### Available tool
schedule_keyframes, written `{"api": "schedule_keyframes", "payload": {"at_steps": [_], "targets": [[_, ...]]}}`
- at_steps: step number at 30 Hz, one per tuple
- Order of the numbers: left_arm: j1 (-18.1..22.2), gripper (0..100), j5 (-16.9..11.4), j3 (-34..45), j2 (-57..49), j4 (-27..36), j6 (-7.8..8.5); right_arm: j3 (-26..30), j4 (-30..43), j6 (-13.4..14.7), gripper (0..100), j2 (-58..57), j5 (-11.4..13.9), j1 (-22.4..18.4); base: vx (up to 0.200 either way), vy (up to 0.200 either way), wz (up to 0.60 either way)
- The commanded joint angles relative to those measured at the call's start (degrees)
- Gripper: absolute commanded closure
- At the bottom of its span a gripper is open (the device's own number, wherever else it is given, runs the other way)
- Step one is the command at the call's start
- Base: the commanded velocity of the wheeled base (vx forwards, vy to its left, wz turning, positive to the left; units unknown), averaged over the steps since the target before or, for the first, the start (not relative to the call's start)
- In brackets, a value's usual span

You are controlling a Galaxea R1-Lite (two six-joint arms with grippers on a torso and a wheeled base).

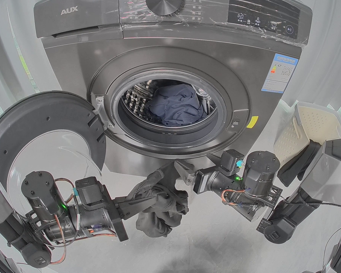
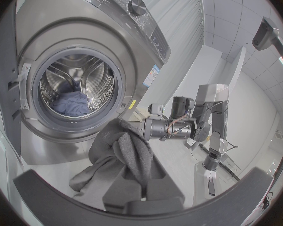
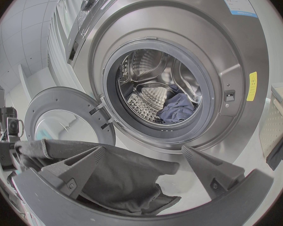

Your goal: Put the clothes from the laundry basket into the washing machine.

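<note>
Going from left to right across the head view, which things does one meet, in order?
Open washer door → dark grey garment → yellow sticker → laundry basket. The blue garment in the drum overlaps the grey one sideways, so it is left out.

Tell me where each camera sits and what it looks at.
Head view: on the head, looking down at the washing machine, with left gripper and right gripper below.
Left wrist view: faces the drum; own fingers clamp the gray garment, right arm beyond.
Right wrist view: faces the drum; own open fingers.
All share the blue garment inside.
</note>
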Motion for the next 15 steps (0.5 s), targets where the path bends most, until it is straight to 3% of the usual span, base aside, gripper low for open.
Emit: {"api": "schedule_keyframes", "payload": {"at_steps": [1,9,15], "targets": [[0.2,100,0.0,-1.5,-1.6,-0.1,-0.15,-0.1,0.1,0.1,0,0.8,-0.2,-0.2,0.000,0.000,0.00],[0.4,100,-0.5,-1.3,-2.9,0.1,-1.73,0.0,0.1,0.3,0,1.5,-0.5,-0.5,0.000,0.000,0.00],[4.5,100,5.9,-8.1,0.7,0.1,-1.91,2.8,-0.1,0.3,0,1.4,-0.1,0.9,0.000,0.000,0.00]]}}
